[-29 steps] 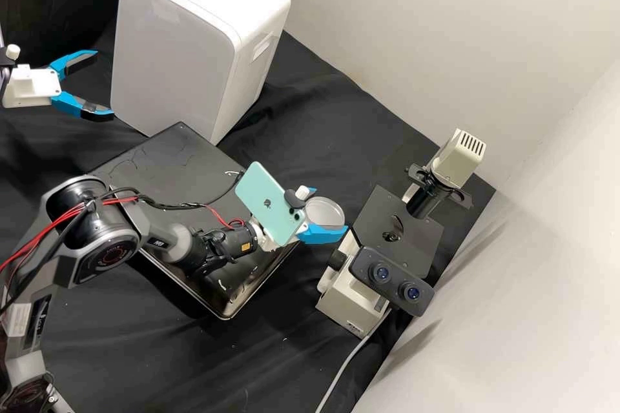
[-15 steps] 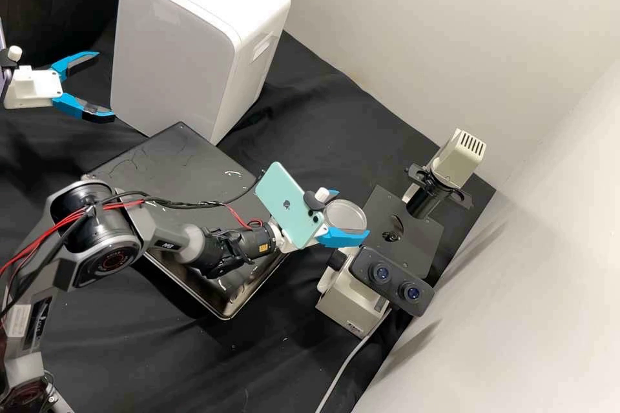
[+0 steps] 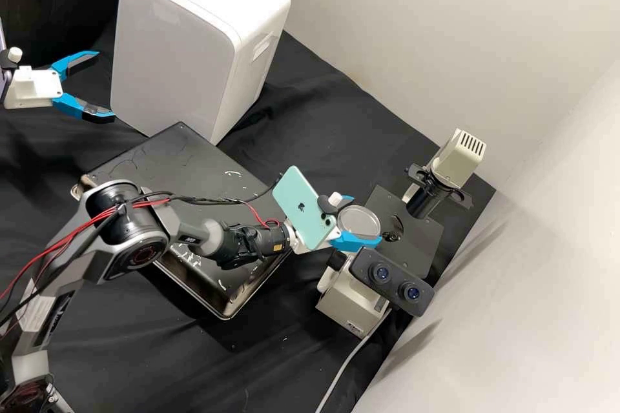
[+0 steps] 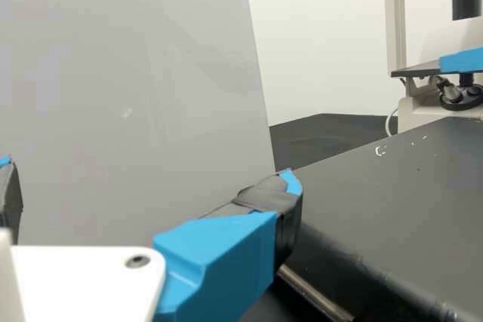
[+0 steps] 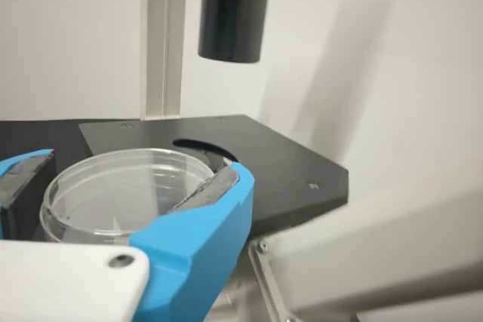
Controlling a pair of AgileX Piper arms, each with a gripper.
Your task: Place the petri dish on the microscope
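A clear round petri dish (image 3: 360,221) (image 5: 124,190) is held level between the blue fingers of my right gripper (image 3: 352,222) (image 5: 128,194), which is shut on it. The dish hovers at the near-left edge of the microscope's black stage (image 3: 413,235) (image 5: 272,160), short of the stage hole (image 3: 391,236) (image 5: 198,146). The dark objective tube (image 5: 230,9) hangs above the stage. The white microscope (image 3: 381,258) stands at the bench's right. My left gripper (image 3: 81,85) (image 4: 143,216) is open at the far left, next to the white box (image 3: 194,45).
A dark metal tray (image 3: 187,174) (image 4: 392,216) lies under the right arm. The white box (image 4: 128,96) stands close in front of the left gripper. The microscope's eyepieces (image 3: 394,279) and lamp head (image 3: 458,158) flank the stage. A wall rises at the right.
My right arm has carried the petri dish to the right, from over the tray's edge to the near edge of the microscope stage. The left gripper has stayed in place.
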